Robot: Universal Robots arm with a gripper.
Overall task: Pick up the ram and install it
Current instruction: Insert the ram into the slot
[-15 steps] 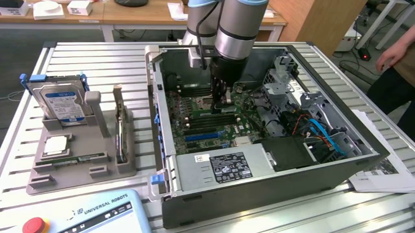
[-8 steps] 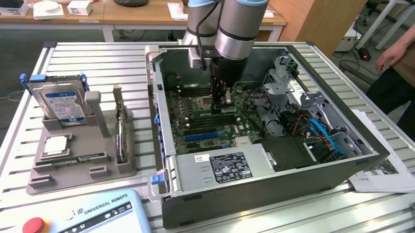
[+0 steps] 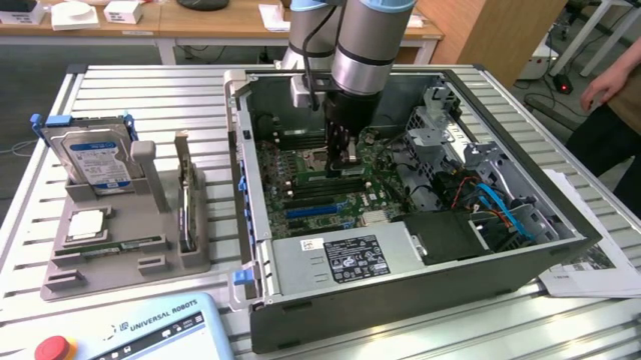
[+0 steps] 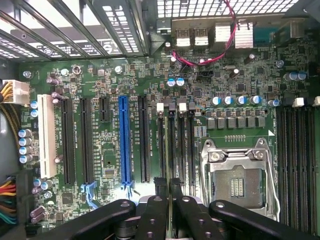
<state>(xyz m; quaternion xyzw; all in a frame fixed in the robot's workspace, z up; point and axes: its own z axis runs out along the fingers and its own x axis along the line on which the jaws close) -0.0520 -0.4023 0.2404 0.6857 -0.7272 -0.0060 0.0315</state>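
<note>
Inside the open computer case (image 3: 401, 300), the tool (image 3: 344, 161) hangs from the arm just above the motherboard (image 3: 300, 191). Its 2 black fingers (image 4: 160, 186) are closed on the ram, a thin green stick seen edge-on between them. In the wrist view the tool (image 4: 168, 184) sits over the near ends of 4 parallel memory slots (image 4: 176, 140), which show no stick seated in them. The silver-framed processor socket (image 4: 237, 182) lies just beside these slots on one side, and a blue expansion slot (image 4: 125, 140) lies further off on the other.

Outside the case, toward the exterior view's left, a grey tray (image 3: 120, 274) rests on the slatted tabletop (image 3: 130, 90). Another ram (image 3: 115, 246) stick lies flat along the tray's front groove, well apart from the tool. A square silver processor chip (image 3: 85, 225) sits just behind it, and a hard drive (image 3: 95, 161) stands upright at the tray's rear. A person's hand (image 3: 606, 86) shows at the exterior view's right edge.
</note>
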